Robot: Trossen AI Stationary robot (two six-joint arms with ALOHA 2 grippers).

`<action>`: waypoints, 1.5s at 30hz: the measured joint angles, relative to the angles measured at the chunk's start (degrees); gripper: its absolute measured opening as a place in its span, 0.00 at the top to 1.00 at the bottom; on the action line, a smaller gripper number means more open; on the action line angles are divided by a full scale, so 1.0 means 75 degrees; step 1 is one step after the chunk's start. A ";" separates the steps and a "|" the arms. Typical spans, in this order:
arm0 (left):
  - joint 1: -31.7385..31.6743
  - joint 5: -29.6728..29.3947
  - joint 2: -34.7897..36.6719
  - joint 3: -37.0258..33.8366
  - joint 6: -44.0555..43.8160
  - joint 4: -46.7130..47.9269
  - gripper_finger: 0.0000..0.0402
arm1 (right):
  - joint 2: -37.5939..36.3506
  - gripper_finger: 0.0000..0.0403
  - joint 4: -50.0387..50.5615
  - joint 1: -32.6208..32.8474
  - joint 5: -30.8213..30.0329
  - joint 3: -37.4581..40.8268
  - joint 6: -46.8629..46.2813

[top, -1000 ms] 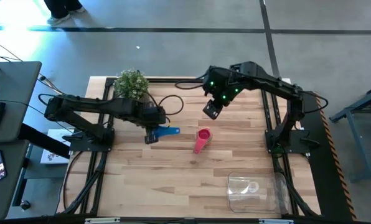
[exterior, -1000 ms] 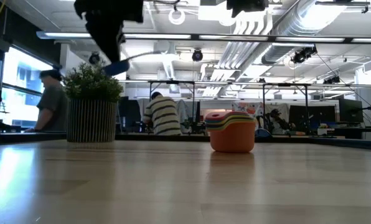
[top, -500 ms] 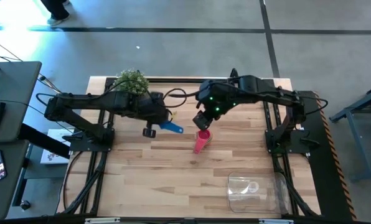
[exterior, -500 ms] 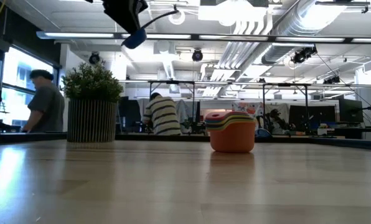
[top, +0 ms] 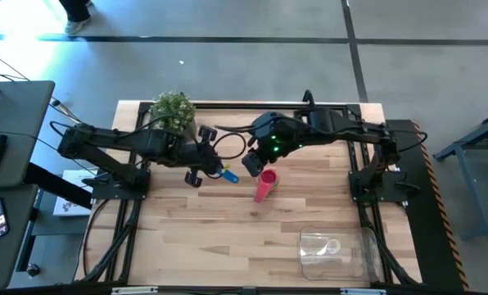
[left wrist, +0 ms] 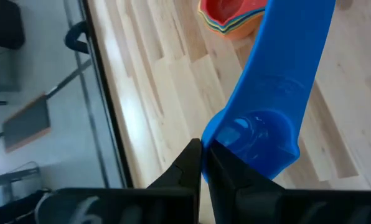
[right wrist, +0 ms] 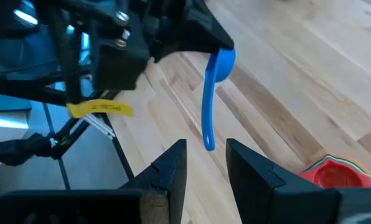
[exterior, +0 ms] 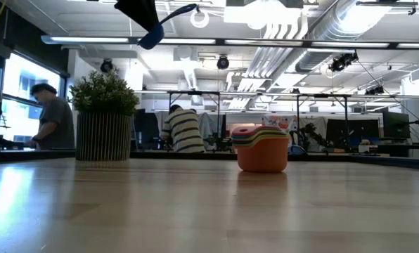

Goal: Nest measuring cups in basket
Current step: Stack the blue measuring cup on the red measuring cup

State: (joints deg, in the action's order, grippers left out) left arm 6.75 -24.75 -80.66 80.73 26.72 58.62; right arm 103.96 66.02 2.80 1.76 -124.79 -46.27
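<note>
The blue measuring cup [right wrist: 211,93] hangs high over the table's middle, with my left gripper [left wrist: 204,163] shut on its bowl. Its handle [right wrist: 207,127] points toward my right gripper [right wrist: 205,163]. That gripper is open, just short of the handle's free end and touching nothing. In the high view my right gripper [top: 250,164] is beside the blue cup [top: 229,174]. A stack of nested measuring cups [top: 264,184], pink on top, stands on the table. The clear basket [top: 338,250] sits at the near right. My left gripper pinches the rim of the blue cup's bowl [left wrist: 215,132] between its two fingers. The fingers slant down from the table's left. The cup is lifted clear of the table, and its handle [left wrist: 294,43] reaches away from the fingers toward the cup stack [left wrist: 232,15].
A potted plant [top: 174,108] stands at the far left of the table. A cable [top: 228,135] loops in the air by my left gripper. Bare wood lies between the cup stack [exterior: 261,149] and the basket. People are in the room beyond the table.
My left gripper has risen and rolled, so the blue cup has turned and its handle now points at my right gripper. My right gripper has gone toward the table's left and near edges, up to the blue cup. The cup stack has stayed put.
</note>
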 joint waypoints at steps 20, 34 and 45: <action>0.0416 -0.0861 0.0003 0.0000 0.0074 -0.0169 0.99 | 0.0807 0.74 -0.0353 -0.0002 0.0230 0.0000 0.0565; 0.0459 -0.1458 0.0002 0.0000 0.0257 -0.1062 0.99 | 0.0807 0.74 -0.0100 -0.0037 -0.0002 0.0000 0.0520; 0.0457 -0.1600 0.0000 0.0000 0.0733 -0.1744 0.99 | 0.0804 0.74 0.0140 -0.0072 -0.0026 0.0000 0.0510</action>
State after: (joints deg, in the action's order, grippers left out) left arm 10.17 -36.75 -80.66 80.73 32.22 45.54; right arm 110.00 67.07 2.26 1.56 -124.79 -42.44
